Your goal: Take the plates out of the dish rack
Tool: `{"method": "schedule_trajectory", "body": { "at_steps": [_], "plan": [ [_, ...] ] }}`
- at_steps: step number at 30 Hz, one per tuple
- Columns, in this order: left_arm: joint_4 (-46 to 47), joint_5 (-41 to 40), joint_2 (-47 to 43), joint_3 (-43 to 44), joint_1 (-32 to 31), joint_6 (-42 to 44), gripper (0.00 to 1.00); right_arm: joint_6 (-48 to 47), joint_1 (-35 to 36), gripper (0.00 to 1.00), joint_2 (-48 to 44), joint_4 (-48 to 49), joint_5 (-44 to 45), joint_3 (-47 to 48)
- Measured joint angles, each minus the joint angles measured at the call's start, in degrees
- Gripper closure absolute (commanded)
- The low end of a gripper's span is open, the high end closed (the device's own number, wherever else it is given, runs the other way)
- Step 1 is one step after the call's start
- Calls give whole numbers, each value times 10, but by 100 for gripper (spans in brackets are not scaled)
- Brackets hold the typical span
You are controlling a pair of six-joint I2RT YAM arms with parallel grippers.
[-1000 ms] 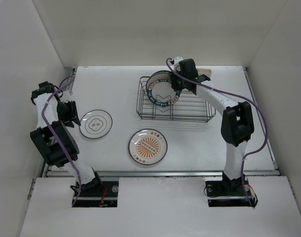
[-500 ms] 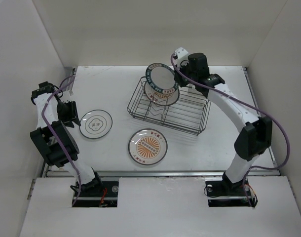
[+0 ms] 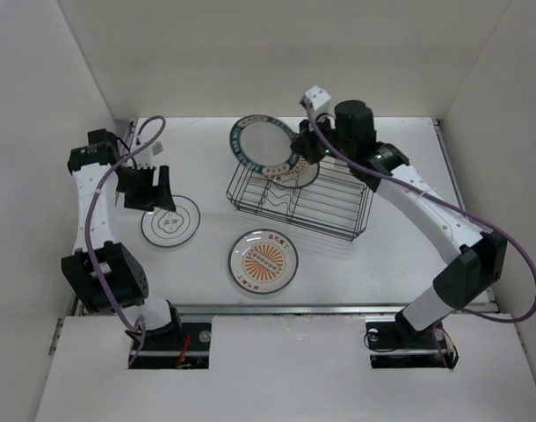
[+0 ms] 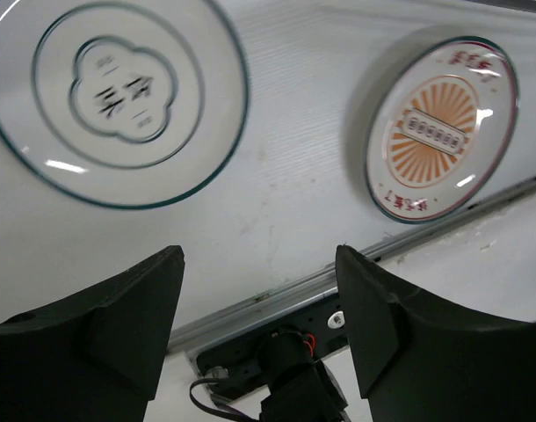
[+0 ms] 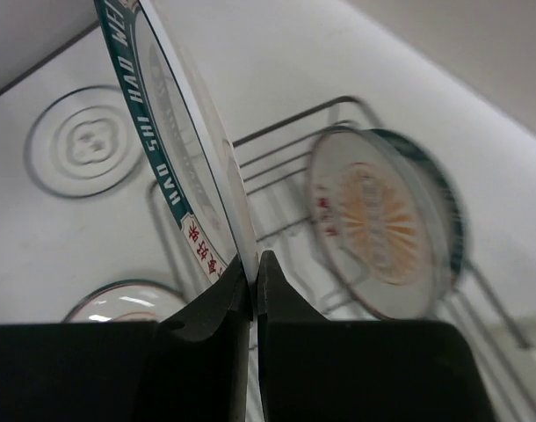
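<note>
My right gripper [image 3: 301, 146] is shut on the rim of a teal-banded plate [image 3: 265, 145] and holds it on edge in the air, above the left end of the dish rack [image 3: 343, 209]; the wrist view shows its jaws pinching the plate [image 5: 176, 149]. An orange sunburst plate [image 5: 380, 220] still stands in the rack [image 5: 286, 123]. Another sunburst plate [image 3: 264, 259] and a white plate with a dark cloud outline [image 3: 170, 221] lie flat on the table. My left gripper [image 3: 148, 188] is open and empty well above the cloud plate [image 4: 119, 97]; the sunburst plate [image 4: 442, 127] shows to its right.
The white enclosure walls stand close on the left, right and back. The metal rail [image 3: 286, 308] runs along the table's near edge. The left arm's cable [image 3: 145, 141] loops above the table's back left corner.
My right gripper has lifted the teal-banded plate out of the rack and carried it left and up; the rack shifted. My left arm has swung in over the cloud plate.
</note>
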Motion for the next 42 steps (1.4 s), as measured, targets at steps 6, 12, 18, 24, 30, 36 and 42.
{"method": "schedule_trajectory", "body": {
  "at_steps": [6,12,18,24,30,36,42],
  "plan": [
    [-15,69,-54,27,-89,26,27,48,97,100,85,14,-62,-7],
    [3,47,-52,22,-103,15,27,78,127,100,130,24,-105,-9],
    [24,24,-29,-8,-103,7,41,102,129,100,133,71,-144,-10],
    [33,32,-26,-16,-103,-4,74,122,131,100,157,88,-172,-10],
    [21,44,-25,-16,-105,19,100,137,127,100,171,97,-179,-10],
    [21,48,-24,-16,-102,12,100,145,129,84,171,98,-173,-10],
    [-23,76,-9,22,-80,-15,100,176,134,43,171,103,-128,-10]
  ]
}}
